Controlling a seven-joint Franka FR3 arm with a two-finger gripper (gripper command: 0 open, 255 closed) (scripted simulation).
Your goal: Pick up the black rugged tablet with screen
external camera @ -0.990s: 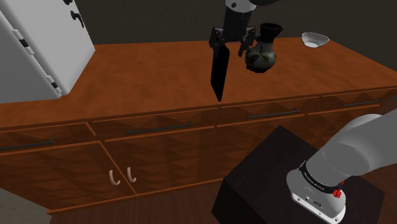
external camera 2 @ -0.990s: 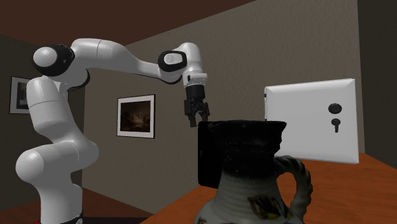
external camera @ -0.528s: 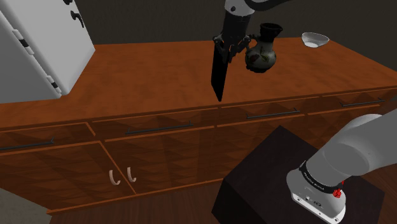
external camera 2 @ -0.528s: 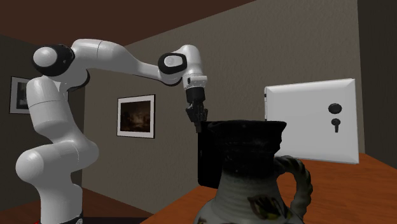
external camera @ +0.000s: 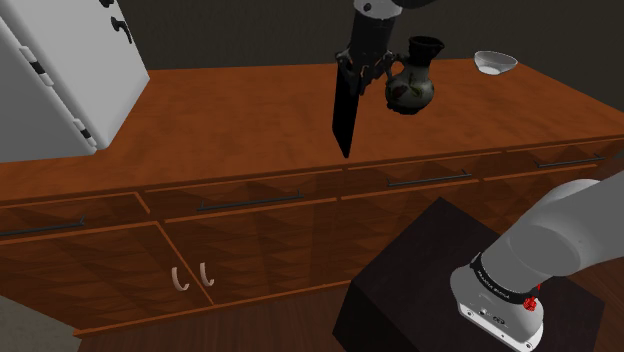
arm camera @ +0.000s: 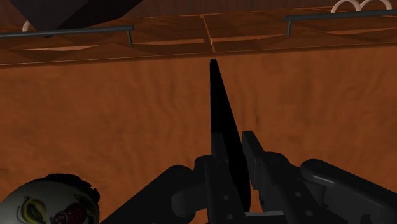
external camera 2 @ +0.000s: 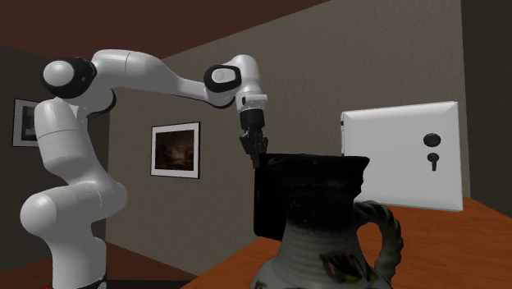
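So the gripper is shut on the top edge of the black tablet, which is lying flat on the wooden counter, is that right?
Not quite: the tablet is not lying flat; it stands upright on edge, as the shoulder view shows. The rest holds: the gripper is shut on its top edge, over the wooden counter.

Reddish wood counter (external camera: pixel 230 110); drawers (external camera: pixel 280 190) with dark bar handles (external camera: pixel 428 180) below. Dark wood floor (external camera: pixel 250 322). Grey walls (external camera 2: pixel 328 74), two framed pictures (external camera 2: pixel 175 150). Brown ceiling (external camera 2: pixel 123 25).

Shoulder above counter (external camera: pixel 230 120); second low behind vase (external camera 2: pixel 328 250).
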